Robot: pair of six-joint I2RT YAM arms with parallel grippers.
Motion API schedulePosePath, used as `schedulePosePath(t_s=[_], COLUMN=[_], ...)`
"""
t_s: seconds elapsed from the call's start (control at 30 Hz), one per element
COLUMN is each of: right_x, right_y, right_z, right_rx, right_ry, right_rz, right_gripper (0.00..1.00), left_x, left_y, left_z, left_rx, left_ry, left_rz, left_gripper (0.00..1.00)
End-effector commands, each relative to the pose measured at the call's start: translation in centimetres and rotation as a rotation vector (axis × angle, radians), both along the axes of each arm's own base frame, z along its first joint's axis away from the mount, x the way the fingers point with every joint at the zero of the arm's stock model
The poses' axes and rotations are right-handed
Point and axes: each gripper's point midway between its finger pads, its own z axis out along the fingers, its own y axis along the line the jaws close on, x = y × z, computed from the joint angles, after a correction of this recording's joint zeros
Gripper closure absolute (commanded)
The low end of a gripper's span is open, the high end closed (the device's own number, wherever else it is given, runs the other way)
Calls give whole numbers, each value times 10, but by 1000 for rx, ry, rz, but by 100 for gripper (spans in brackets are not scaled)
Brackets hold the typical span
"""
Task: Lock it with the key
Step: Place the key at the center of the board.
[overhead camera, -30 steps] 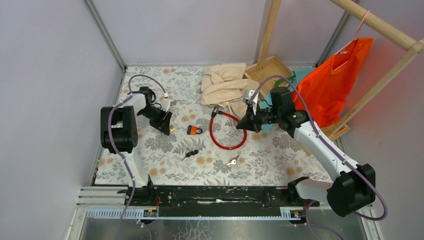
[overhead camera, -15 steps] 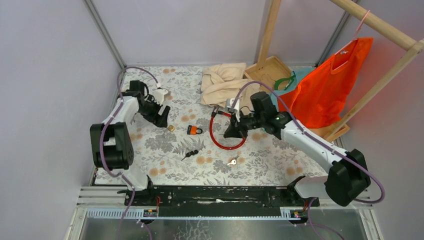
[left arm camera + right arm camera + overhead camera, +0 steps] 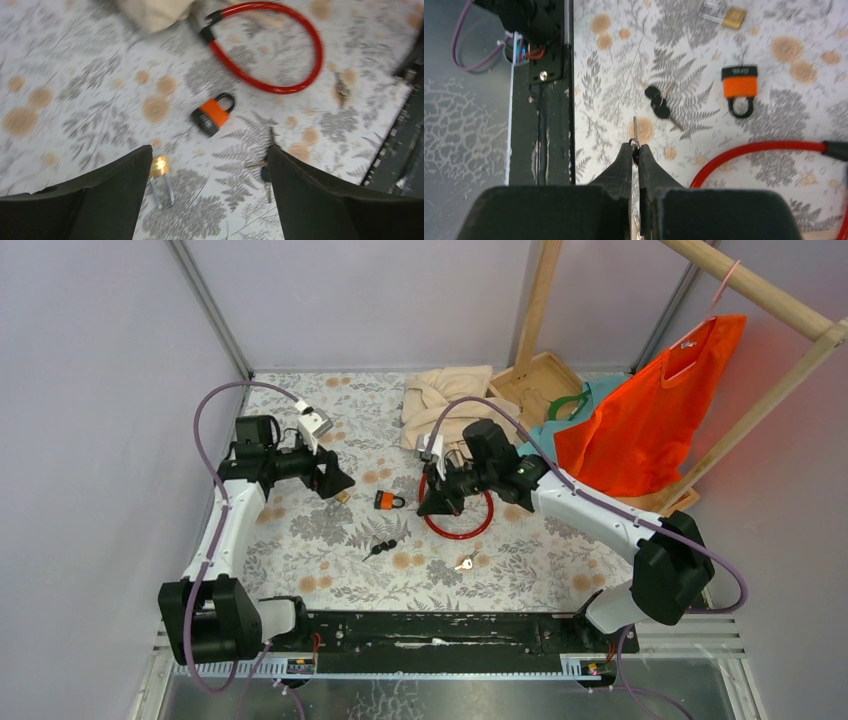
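Note:
An orange padlock (image 3: 389, 501) lies on the floral table, shackle closed; it also shows in the left wrist view (image 3: 212, 115) and the right wrist view (image 3: 739, 85). My right gripper (image 3: 430, 505) hovers just right of it, shut (image 3: 636, 148) on a small silver key whose blade (image 3: 634, 129) sticks out past the fingertips. My left gripper (image 3: 335, 483) is open and empty (image 3: 210, 155), left of the orange padlock and above a small brass padlock (image 3: 343, 496) (image 3: 159, 167). Black-headed keys (image 3: 380, 548) (image 3: 659, 102) lie nearer the front.
A red cable lock (image 3: 460, 510) loops under my right arm. Another silver key (image 3: 463, 563) lies near the front. A beige cloth (image 3: 445, 405), a wooden frame (image 3: 540, 375) and an orange garment (image 3: 650, 410) fill the back right. A black rail (image 3: 420, 630) runs along the near edge.
My right gripper has moved left across the red cable to beside the orange padlock. My left arm has swung round while its gripper rose well above the brass padlock.

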Motion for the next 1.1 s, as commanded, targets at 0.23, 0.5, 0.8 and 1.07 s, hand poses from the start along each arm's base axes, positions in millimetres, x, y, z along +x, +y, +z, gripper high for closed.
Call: schedulePosePath(t_s=[0.23,0.5,0.8,1.07], right_x=[1,-3,-2,-1], right_y=[25,23,23,23], right_z=[62,57,57,56], right_rx=[120,124,125,121], right_ry=[4,5,9,6], right_rz=[86,90,87,78], right_gripper=[97,97,97,96], left_x=[-79,-99,-101,-99], left_y=[-111,-142,-150,-151], left_z=[44,49,52,52], left_rx=[-196,-167,-177,-175], left_ry=[-112,-99,-82,-75], left_rz=[-567,-664,-688,-685], left_gripper=[29,37,63,92])
